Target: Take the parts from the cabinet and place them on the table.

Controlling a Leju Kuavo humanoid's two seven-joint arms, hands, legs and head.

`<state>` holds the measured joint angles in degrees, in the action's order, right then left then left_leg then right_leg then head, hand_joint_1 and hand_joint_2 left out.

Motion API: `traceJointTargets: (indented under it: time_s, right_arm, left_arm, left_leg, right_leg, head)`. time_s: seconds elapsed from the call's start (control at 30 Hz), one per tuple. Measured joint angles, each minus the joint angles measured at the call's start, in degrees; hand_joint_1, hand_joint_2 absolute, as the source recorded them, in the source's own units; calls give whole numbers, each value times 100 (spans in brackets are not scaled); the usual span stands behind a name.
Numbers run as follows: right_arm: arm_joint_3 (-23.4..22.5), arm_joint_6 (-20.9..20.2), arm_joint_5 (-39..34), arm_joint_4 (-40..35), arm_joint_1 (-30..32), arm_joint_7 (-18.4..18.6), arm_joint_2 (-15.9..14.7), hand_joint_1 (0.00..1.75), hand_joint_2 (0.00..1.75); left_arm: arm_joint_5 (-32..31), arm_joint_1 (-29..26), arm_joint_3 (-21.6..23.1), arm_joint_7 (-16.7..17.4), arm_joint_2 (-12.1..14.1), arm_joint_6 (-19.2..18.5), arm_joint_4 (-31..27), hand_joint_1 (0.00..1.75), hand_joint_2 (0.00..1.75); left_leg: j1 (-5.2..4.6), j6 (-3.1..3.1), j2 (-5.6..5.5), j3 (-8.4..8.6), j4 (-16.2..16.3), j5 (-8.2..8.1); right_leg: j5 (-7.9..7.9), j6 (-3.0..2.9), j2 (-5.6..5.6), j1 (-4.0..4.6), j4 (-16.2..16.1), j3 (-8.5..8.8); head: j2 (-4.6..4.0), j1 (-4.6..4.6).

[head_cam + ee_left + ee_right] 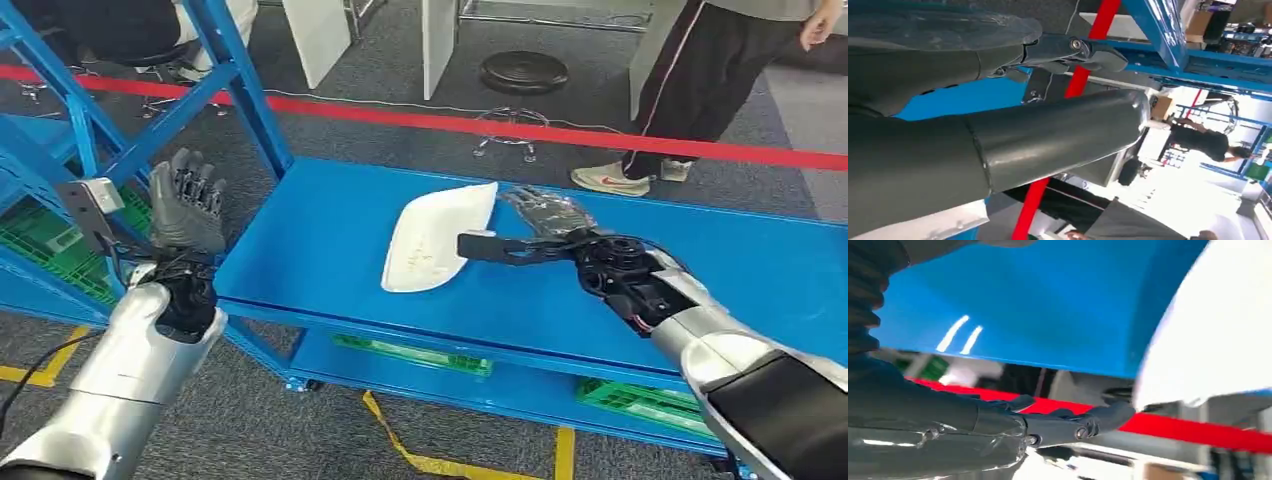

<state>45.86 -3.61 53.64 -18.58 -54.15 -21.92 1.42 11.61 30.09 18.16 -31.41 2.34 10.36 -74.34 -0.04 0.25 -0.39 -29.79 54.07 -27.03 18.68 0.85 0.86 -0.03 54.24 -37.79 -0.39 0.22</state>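
A white curved part (435,240) lies flat on the blue table (320,250), near its middle. My right hand (555,238) hovers just right of it, fingers spread and holding nothing; its fingertips are by the part's far right corner. In the right wrist view the part (1218,330) rests on the blue top with a fingertip (1108,417) beside its rim. Off the table's left end my left hand (187,205) is raised with its fingers pointing up, apart and empty. The left wrist view shows its fingers (1048,135) held straight.
A blue rack frame (240,90) stands at the left with green crates (60,250) inside. More green crates (410,353) sit on the table's lower shelf. Beyond a red barrier tape (560,130), a person (700,80) stands near a black disc (523,72).
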Motion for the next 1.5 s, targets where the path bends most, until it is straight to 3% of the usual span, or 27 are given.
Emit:
traceJointTargets:
  time_s: [0.23,0.43,1.1,1.13,1.17,1.5]
  right_arm:
    - [282,-162,-66,-33,138,-365,192,0,175]
    - [415,30,120,-48,145,-542,249,0,175]
    - [710,334,467,-48,248,-601,262,0,175]
    - [712,306,452,-48,248,-601,262,138,175]
    - [712,286,430,-48,250,-601,262,175,175]
    - [714,114,290,-48,244,-537,262,175,175]
  left_arm:
    - [7,37,0,0,-46,0,0,0,0]
    - [28,58,0,-20,-83,26,24,0,0]
    - [101,113,7,-87,-131,35,138,0,0]
    - [101,113,7,-90,-131,35,140,0,0]
    - [103,113,7,-90,-131,35,140,0,0]
    - [101,113,7,-87,-122,37,140,0,0]
  left_leg:
    - [3,0,1,1,-1,0]
    - [2,-2,0,1,-1,1]
    - [1,-2,1,2,-1,1]
    - [1,-2,1,2,-1,1]
    - [1,-2,1,2,-1,1]
    - [1,-2,1,2,-1,1]
  right_leg:
    - [0,0,2,0,1,-1]
    - [0,-1,1,1,1,0]
    - [0,-1,2,1,0,0]
    - [0,-1,2,0,0,0]
    - [0,-1,2,0,0,0]
    - [0,-1,3,1,0,0]
  head:
    - [0,-2]
    - [0,0]
    - [-2,-2]
    - [-2,0]
    - [-2,-2]
    - [-2,-2]
